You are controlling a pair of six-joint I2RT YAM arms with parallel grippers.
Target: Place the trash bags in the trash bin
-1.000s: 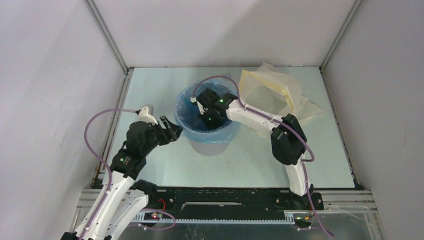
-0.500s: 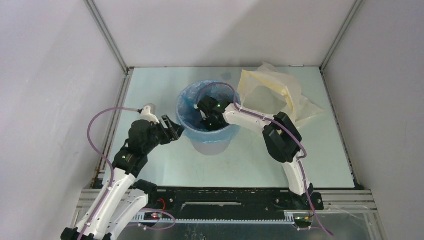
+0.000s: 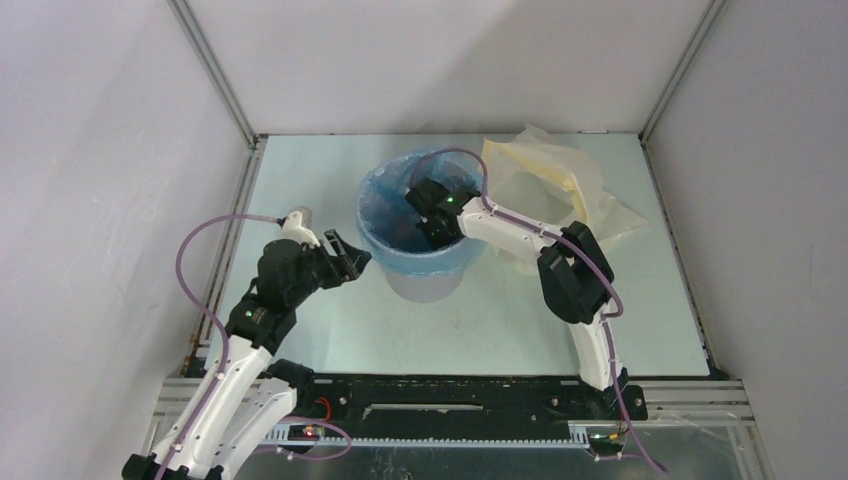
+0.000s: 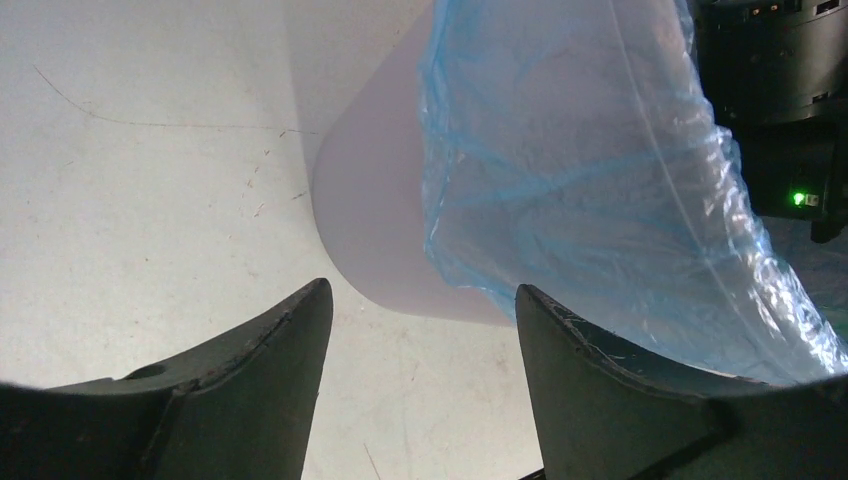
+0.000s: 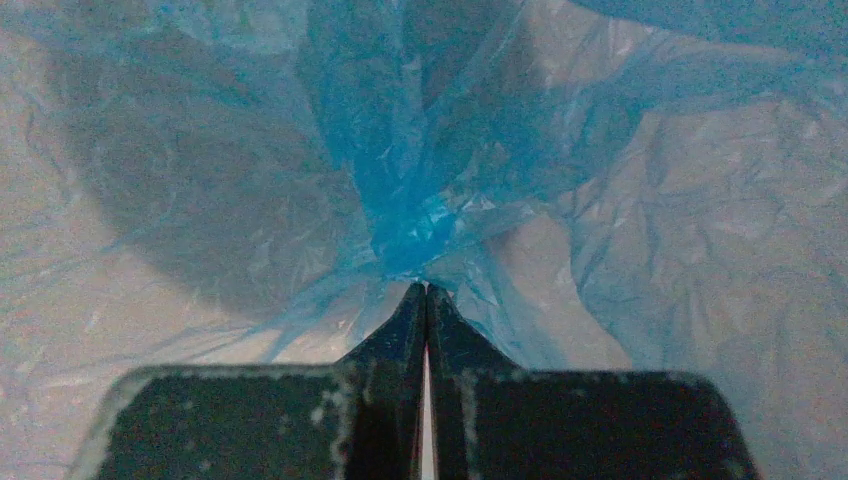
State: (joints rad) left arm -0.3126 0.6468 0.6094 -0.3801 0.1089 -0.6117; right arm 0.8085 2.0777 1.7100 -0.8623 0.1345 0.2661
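- Blue crinkly plastic, the trash bag [image 3: 383, 212], lines the inside of the trash bin [image 3: 425, 285] in the top view. Its edge is folded out over the rim and hangs down the outside.
- From the top, the bin stands upright near the middle of the table [image 3: 500, 320]. A big pale yellow bag [image 3: 545, 170] lies just behind it on the right.
- From the top, the right gripper [image 3: 432, 222] reaches down inside the bin. You cannot see its fingers from up here.
- From the top, the left gripper [image 3: 350, 262] is held up above the table, just beside the left side of the bin. Its fingers look apart. I cannot tell if they touch the bin.
- In the left wrist view, the left gripper [image 4: 420, 300] is wide open and holds nothing. The pale wall of the bin [image 4: 370, 200] shows in the gap between the two dark fingers, a little way ahead.
- In this view, the blue bag [image 4: 560, 190] hangs over the side of the bin, and a black part of the right arm [image 4: 770, 100] with a green light shows at the top right.
- In the right wrist view, the right gripper [image 5: 425, 292] has its fingers pressed tight together. They pinch a bunched-up bit of the blue bag [image 5: 420, 220] right at the tips.
- In this view, blue plastic fills everything around it, with folds spreading out from the pinched spot.
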